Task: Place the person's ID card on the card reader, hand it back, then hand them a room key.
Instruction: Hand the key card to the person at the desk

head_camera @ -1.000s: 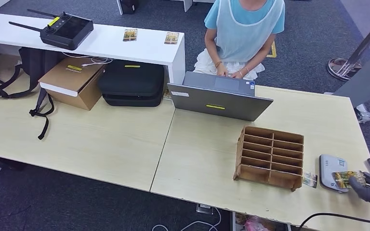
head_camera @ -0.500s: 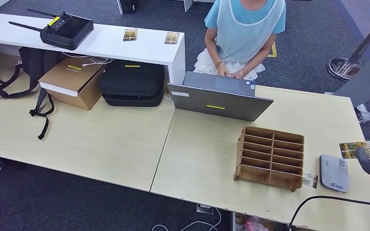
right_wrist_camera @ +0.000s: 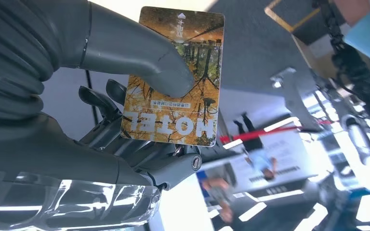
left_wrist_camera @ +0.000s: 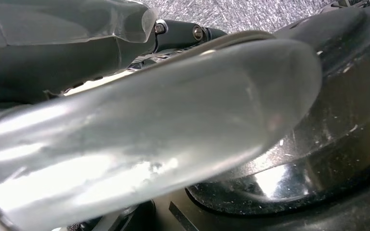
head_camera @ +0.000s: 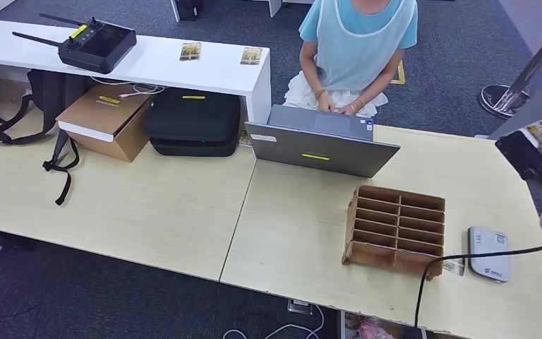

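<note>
My right hand [head_camera: 534, 151] is raised over the table's far right edge and holds a card [head_camera: 541, 133]. In the right wrist view the card [right_wrist_camera: 174, 79] shows an autumn picture and the word HOTEL, pinched between the thumb [right_wrist_camera: 135, 54] and the darker fingers [right_wrist_camera: 107, 103] behind it. The grey card reader [head_camera: 489, 253] lies bare near the front right of the table. A small card [head_camera: 454, 265] lies between the reader and the cardboard organizer [head_camera: 395, 229]. The person [head_camera: 358, 42] sits behind the table, hands on a laptop [head_camera: 322, 147]. In the left wrist view, blurred silver and dark shapes sit too close to make out my left hand.
A black cable [head_camera: 466, 257] loops over the table by the reader. On the white counter [head_camera: 148, 70] lie two picture cards [head_camera: 190, 51] and a remote controller [head_camera: 88, 41]. A black case [head_camera: 194, 121], a cardboard box [head_camera: 109, 120] and a backpack [head_camera: 46, 99] stand at the back left.
My right hand has lifted the card off the reader and carried it up and away, toward the far right edge of the table. The person's hands still rest at the laptop's edge.
</note>
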Tool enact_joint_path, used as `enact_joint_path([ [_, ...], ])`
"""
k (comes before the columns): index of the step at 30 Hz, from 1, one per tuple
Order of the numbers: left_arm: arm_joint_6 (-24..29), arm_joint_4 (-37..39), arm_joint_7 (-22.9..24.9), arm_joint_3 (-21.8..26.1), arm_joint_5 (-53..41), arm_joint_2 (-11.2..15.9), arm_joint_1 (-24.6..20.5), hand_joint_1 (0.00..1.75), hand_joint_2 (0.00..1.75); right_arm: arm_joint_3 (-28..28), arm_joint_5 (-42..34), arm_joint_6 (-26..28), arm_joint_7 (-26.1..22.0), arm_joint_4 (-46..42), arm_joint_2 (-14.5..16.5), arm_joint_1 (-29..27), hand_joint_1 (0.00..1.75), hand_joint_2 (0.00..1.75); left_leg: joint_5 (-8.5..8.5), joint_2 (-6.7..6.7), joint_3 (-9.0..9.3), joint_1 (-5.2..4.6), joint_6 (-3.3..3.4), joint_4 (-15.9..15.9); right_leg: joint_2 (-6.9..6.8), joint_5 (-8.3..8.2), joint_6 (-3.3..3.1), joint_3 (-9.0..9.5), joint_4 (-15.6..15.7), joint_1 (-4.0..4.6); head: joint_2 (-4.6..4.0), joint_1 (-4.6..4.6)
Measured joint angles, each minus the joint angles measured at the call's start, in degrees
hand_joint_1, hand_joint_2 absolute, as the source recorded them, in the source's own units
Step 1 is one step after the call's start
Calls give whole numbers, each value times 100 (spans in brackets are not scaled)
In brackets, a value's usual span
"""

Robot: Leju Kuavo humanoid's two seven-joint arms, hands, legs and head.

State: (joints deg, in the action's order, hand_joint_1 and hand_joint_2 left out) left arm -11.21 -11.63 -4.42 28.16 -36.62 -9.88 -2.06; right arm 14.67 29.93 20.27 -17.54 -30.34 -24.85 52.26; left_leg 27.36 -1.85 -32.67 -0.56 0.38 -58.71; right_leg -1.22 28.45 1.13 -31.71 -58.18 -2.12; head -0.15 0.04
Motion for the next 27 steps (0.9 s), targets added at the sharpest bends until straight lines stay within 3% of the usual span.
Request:
enact_joint_path([
  [8,-34,0,2,33,-24,2,-5,0,0,910,891,297,682,172,812,850,175,175,-8,5,1,0,-4,0,9,-3,-5,-10,-11,-1,1,0],
  [16,-84,0,11,74,-91,13,-12,0,0,1389,1174,-25,1079,546,1613,1502,175,175,-12,3,-4,1,-10,0,7,-4,-7,-17,-15,-1,0,1],
  [22,-186,0,2,83,-142,44,-24,0,0,1570,1387,-117,1324,713,1946,1738,175,175,-13,4,-6,1,-10,-1,7,-5,-6,-18,-14,-1,0,2],
  [27,-261,0,2,83,-237,58,-36,0,0,1663,1466,-90,1393,823,2004,1830,175,175,-13,3,-9,1,-10,-2,4,-6,-6,-19,-13,-1,0,2],
])
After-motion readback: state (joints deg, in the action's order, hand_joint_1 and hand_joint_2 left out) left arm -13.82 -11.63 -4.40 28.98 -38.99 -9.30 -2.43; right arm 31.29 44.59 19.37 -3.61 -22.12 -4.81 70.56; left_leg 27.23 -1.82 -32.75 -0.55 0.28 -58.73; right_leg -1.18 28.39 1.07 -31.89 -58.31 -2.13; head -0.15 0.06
